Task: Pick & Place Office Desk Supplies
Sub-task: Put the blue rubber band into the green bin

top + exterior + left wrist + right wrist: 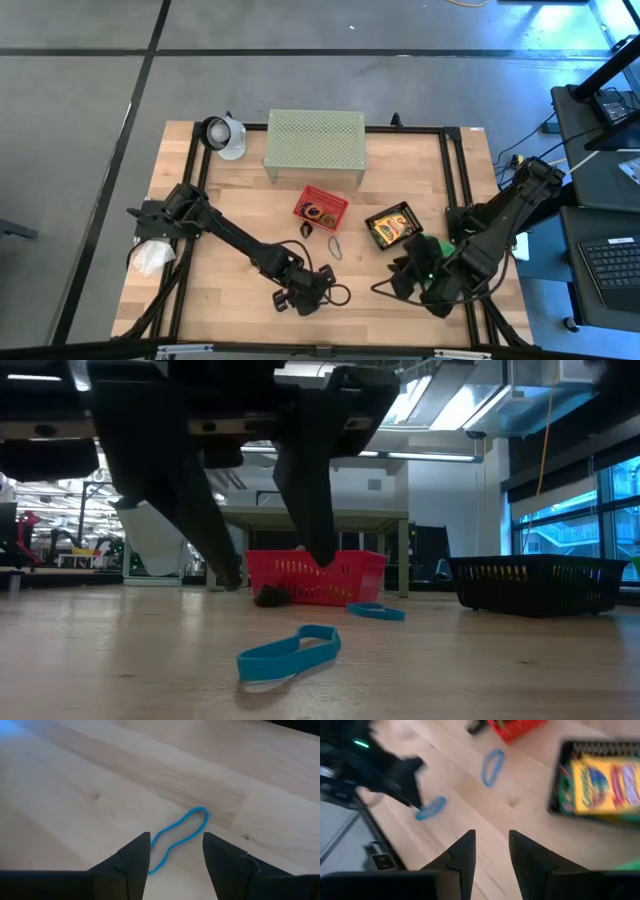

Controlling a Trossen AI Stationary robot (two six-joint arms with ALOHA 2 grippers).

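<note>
A blue rubber loop (178,836) lies flat on the wooden table, just ahead of my left gripper (176,851), which is open with a finger to either side of the loop's near end. The low view shows this loop (290,653) in front of the two dark fingers (312,510). My left gripper (303,291) is near the table's near edge. A second blue loop (492,766) lies farther in. Yellow-and-green crayon boxes (607,782) sit in a black basket (393,226). My right gripper (491,851) is open and hovers over bare wood near that basket.
A red basket (320,207) with small items stands mid-table, a dark clip (304,230) beside it. The pale green perforated shelf (314,141) stands at the far side, a white wad (150,258) at the left edge. Black frame rails (455,180) border the table.
</note>
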